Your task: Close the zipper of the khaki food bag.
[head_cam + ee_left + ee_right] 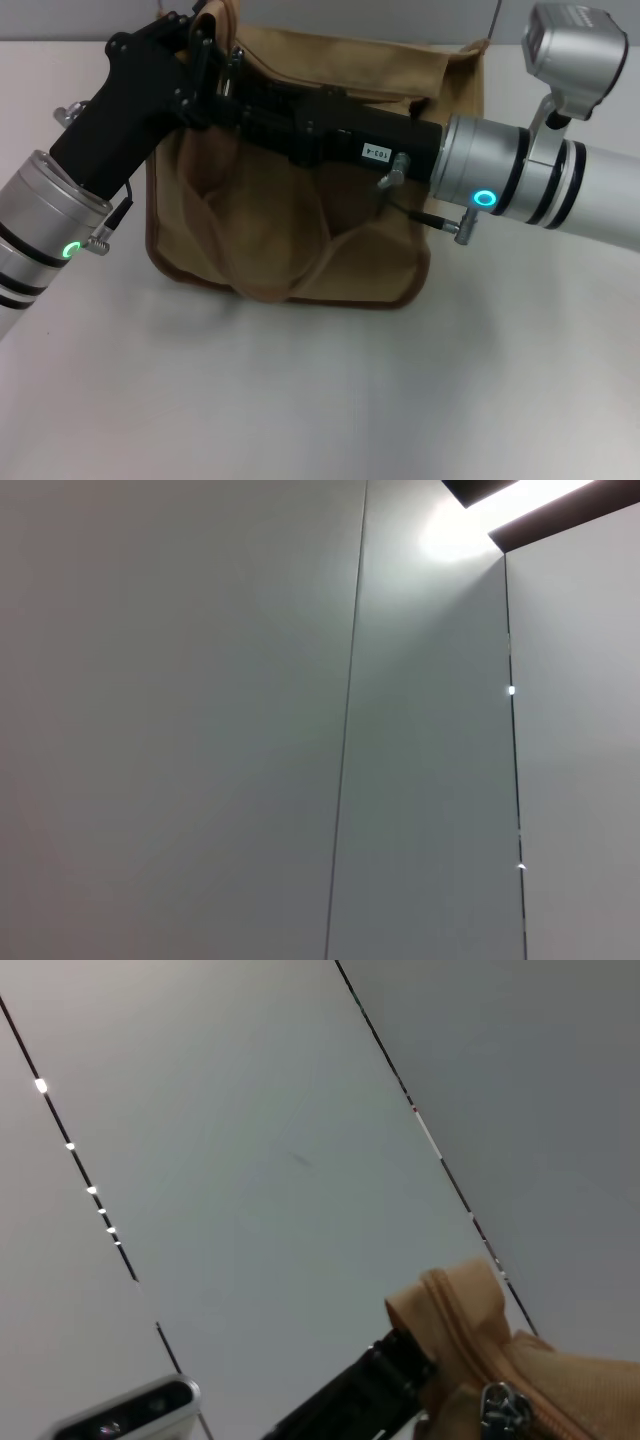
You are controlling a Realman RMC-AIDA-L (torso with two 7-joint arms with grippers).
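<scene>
Head view shows the khaki food bag (pixel 300 230) near the desk's (pixel 320 400) far edge, with both arms meeting over its top. The left claw (pixel 205 65) is at the bag's left top corner, apparently clenched on fabric there; the right claw (pixel 255 105) reaches along the top, and I cannot tell its state. In the right wrist view, the zipper's (pixel 497 1405) silver pull sits beside that pinched corner, so the closing looks nearly finished, judging cautiously.
</scene>
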